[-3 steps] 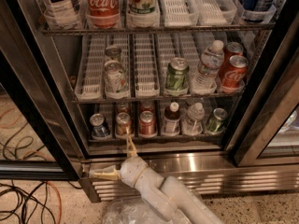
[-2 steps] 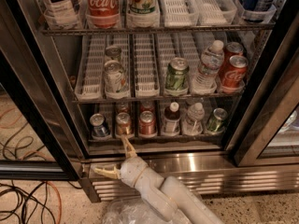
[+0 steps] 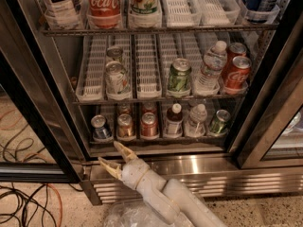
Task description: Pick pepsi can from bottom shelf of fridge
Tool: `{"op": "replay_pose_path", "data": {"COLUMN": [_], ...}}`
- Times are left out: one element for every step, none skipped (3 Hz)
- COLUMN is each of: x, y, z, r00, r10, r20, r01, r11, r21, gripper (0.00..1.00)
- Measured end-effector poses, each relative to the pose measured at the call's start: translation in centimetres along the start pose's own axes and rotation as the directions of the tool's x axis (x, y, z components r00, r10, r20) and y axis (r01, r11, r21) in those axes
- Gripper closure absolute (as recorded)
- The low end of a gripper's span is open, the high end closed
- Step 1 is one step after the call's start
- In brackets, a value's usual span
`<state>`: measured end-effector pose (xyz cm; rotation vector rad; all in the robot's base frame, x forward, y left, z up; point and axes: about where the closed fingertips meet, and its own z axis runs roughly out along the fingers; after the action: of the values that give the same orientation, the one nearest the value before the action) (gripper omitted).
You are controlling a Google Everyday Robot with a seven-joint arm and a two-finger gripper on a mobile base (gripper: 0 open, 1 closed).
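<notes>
The fridge (image 3: 265,126) stands open in front of me, with black door frames and wire racks. On the bottom shelf (image 3: 156,138) the pepsi can (image 3: 100,127), dark blue with a silver top, stands at the far left lane. Beside it stand an orange-brown can (image 3: 125,126) and a red can (image 3: 148,124). My gripper (image 3: 113,156) is partly open and empty, its two cream fingers spread. It hangs just below and in front of the shelf's front edge, slightly right of the pepsi can.
Further right on the bottom shelf are a dark bottle (image 3: 174,119), a clear bottle (image 3: 196,121) and a green can (image 3: 219,122). The middle rack holds a green can (image 3: 179,75) and red cans (image 3: 236,72). Cables (image 3: 28,202) lie on the floor at left. A steel grille (image 3: 227,174) runs below.
The gripper has barely moved. Its fingers have partly closed. Nothing else has changed.
</notes>
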<state>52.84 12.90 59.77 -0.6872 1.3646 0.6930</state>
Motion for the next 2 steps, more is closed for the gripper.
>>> {"op": "replay_pose_path", "data": {"x": [0.01, 0.31], "y": [0.01, -0.36], "z": [0.02, 0.35], "r00": [1.0, 1.0], "r10": [0.0, -0.008], "r20": [0.0, 0.002], "r01": [0.0, 0.008], "r11": [1.0, 0.9998], "r21": [0.0, 0.017], "gripper": [0.46, 0.42]}}
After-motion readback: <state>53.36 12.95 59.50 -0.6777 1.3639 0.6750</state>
